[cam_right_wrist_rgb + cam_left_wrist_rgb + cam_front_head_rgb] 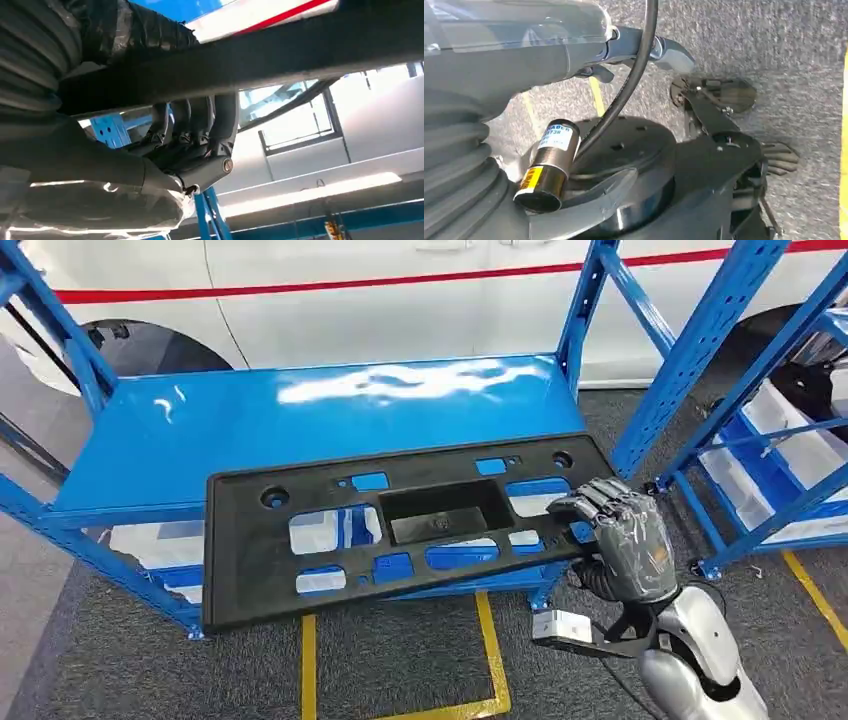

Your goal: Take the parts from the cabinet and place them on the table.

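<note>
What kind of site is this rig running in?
Likely an automotive workshop or parts store. A white vehicle with a red stripe stands behind blue steel racking, yellow floor tape marks bays, and the right hand grips a black plastic car panel.

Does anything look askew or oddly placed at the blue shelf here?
Yes. The long black plastic panel is held skewed above the blue shelf, its near edge sticking out past the shelf's front. Only the right hand grips it, at its far right end, so the long left stretch has no hand on it. No damage is visible.
</note>
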